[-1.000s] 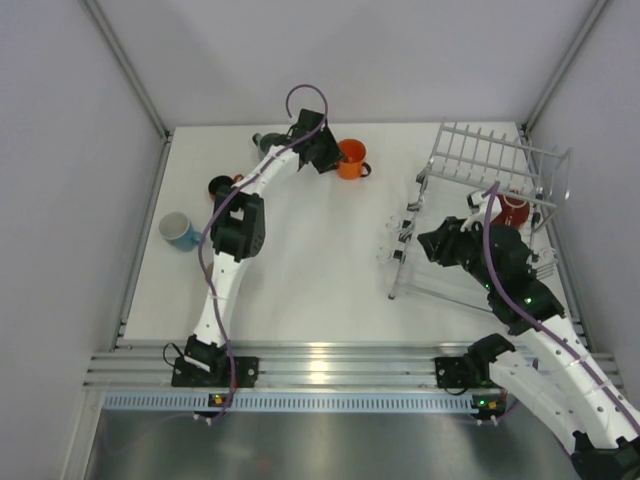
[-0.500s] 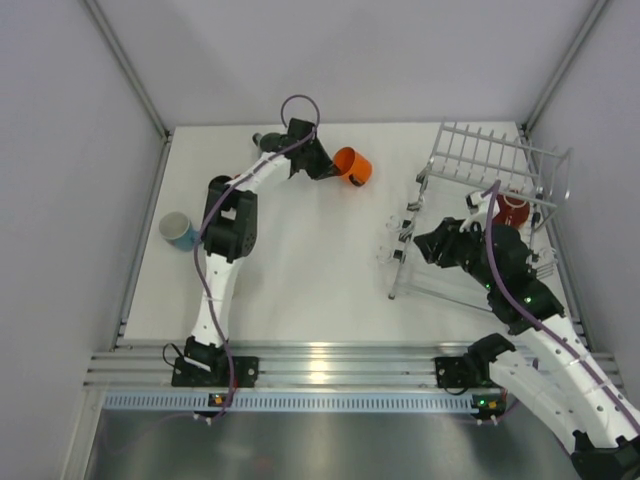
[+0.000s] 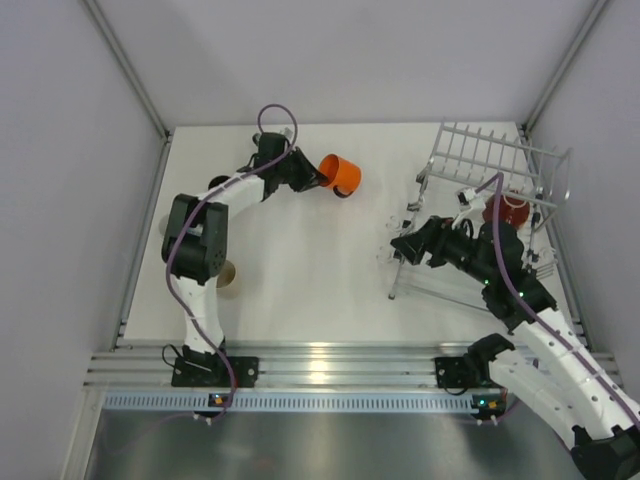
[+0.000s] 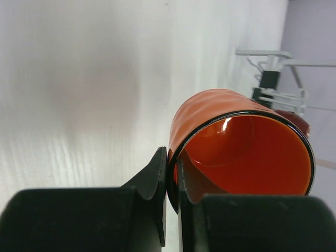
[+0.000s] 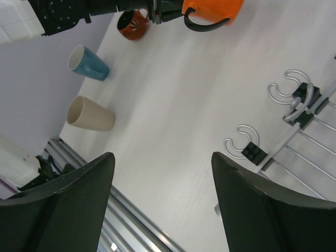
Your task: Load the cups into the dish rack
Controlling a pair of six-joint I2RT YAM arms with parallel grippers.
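My left gripper is shut on the rim of the bright orange mug, which hangs tilted on its side above the table's far middle. In the left wrist view the fingers pinch the mug's wall. The dish rack stands at the right with the dark red mug in it. My right gripper is open and empty at the rack's left edge. The right wrist view shows the light blue mug, the cream mug and the squat orange-red mug on the left. The grey mug is hidden.
The cream mug lies beside my left arm's elbow. The rack's wire hooks jut out toward the table's middle. White walls close in the table on three sides. An aluminium rail runs along the near edge.
The orange mug has been lifted and tipped onto its side in my left gripper. My left elbow swung left and nearer, uncovering the cream mug. My right gripper moved left, out past the rack's edge.
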